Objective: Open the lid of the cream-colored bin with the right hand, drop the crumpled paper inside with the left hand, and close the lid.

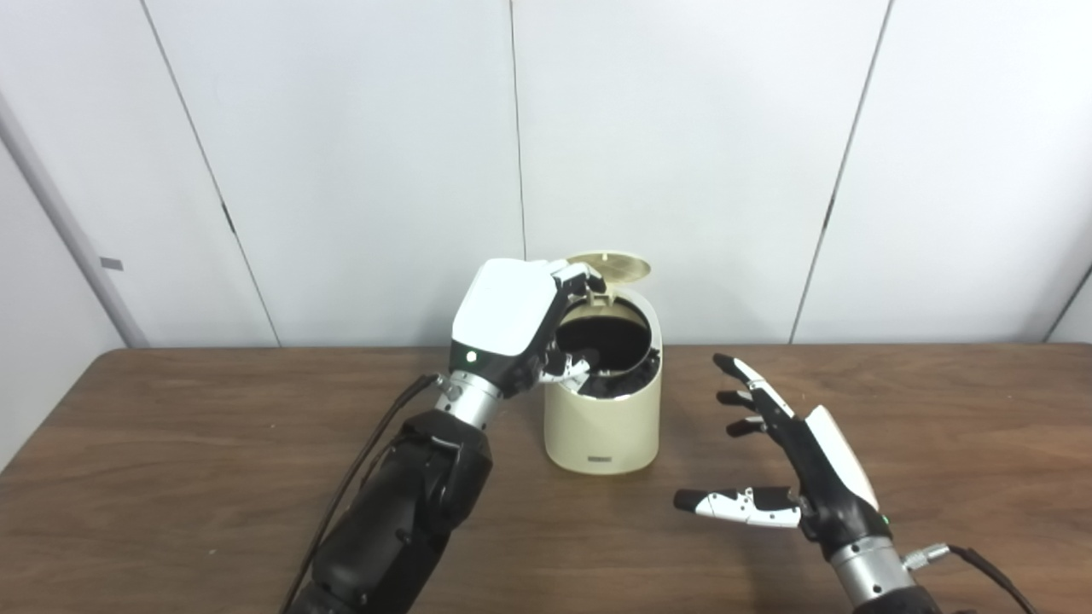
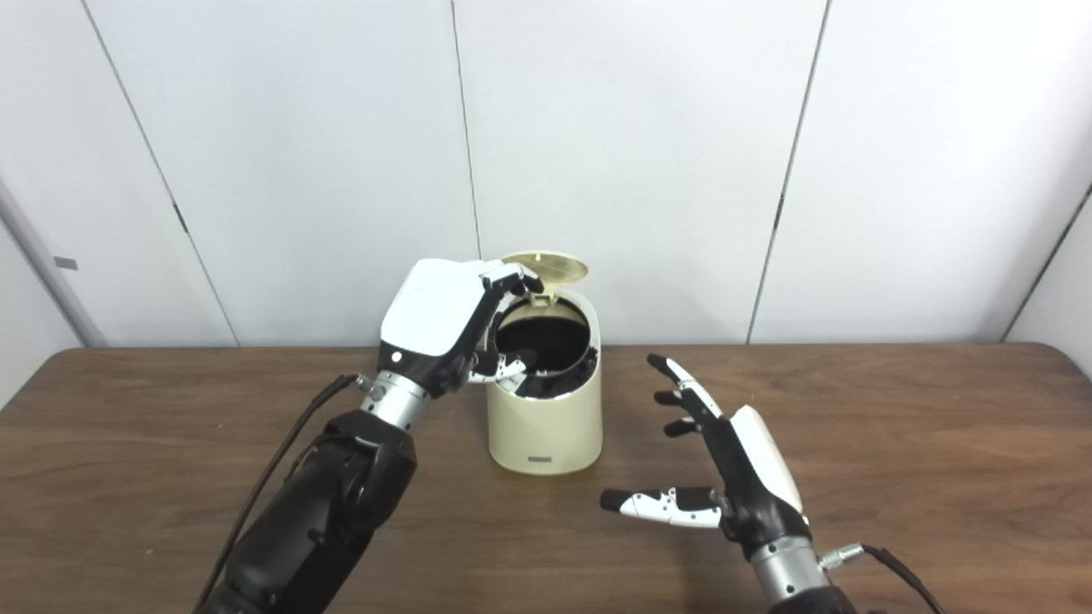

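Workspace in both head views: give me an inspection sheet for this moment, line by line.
Surface: brown wooden table, bare around the work.
Job's things: cream bin upright, lid swung up and open; crumpled paper not visible.
Clutter: nothing seen.
Hands: left hand over the bin's mouth, fingers curled at the opening, contents cannot be told; right hand open, fingers spread, apart from the bin.
Cables: black cable along the left arm; another at the right wrist.
Surroundings: white wall panels behind.
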`<action>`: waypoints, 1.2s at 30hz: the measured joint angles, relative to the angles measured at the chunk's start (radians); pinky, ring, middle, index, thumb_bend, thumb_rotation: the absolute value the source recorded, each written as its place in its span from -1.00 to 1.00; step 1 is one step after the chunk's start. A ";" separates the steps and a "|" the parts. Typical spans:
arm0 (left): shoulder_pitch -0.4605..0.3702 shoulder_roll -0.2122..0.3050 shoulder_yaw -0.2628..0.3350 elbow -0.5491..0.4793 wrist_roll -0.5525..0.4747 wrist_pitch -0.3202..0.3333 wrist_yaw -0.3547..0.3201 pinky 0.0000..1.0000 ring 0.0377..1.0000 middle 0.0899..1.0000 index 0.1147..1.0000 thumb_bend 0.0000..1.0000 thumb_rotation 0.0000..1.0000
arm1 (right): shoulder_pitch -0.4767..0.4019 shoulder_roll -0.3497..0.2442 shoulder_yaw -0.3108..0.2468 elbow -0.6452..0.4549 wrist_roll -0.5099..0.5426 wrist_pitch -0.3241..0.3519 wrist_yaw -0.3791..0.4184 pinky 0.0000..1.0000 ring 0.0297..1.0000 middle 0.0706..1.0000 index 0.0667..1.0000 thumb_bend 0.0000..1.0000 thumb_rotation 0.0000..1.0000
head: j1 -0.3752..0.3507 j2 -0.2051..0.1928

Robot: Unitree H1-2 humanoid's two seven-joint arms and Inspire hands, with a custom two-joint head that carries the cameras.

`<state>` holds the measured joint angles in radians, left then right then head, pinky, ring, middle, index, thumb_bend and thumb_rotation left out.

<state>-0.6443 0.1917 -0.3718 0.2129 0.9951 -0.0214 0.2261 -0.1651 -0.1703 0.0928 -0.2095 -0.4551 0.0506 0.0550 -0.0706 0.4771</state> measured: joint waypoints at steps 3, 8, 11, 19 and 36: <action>0.003 0.000 0.000 0.000 -0.013 -0.003 0.002 0.01 0.16 0.21 0.23 0.70 -0.89 | 0.000 0.000 0.000 -0.001 0.001 0.000 0.001 0.40 0.66 0.85 0.83 0.53 -0.47 | 0.000 0.000; 0.011 0.004 0.000 0.000 -0.019 -0.035 0.021 -0.01 0.10 0.11 0.18 0.63 -0.96 | 0.000 0.000 0.000 -0.002 0.003 0.004 0.002 0.38 0.66 0.85 0.83 0.53 -0.46 | 0.000 0.000; 0.020 0.002 0.014 0.000 -0.050 -0.068 0.044 -0.10 -0.03 -0.12 -0.02 0.15 -1.00 | 0.001 0.000 0.000 -0.002 0.003 0.004 0.002 0.38 0.65 0.85 0.83 0.52 -0.47 | 0.003 -0.003; 0.103 -0.028 0.117 -0.078 -0.181 -0.180 0.155 -0.29 -0.22 -0.20 -0.07 0.03 -1.00 | 0.007 0.001 0.000 -0.003 0.004 0.006 0.002 0.39 0.64 0.83 0.82 0.53 -0.51 | 0.008 -0.006; 0.434 -0.059 0.360 -0.399 -0.842 -0.056 -0.134 0.14 0.27 0.37 0.47 0.28 -0.26 | -0.066 -0.024 -0.005 0.022 0.015 -0.017 -0.001 0.41 0.64 0.79 0.77 0.54 -0.38 | 0.015 -0.015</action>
<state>-0.2105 0.1324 -0.0120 -0.1865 0.1532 -0.0772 0.0919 -0.2313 -0.1945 0.0877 -0.1876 -0.4401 0.0331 0.0538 -0.0552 0.4617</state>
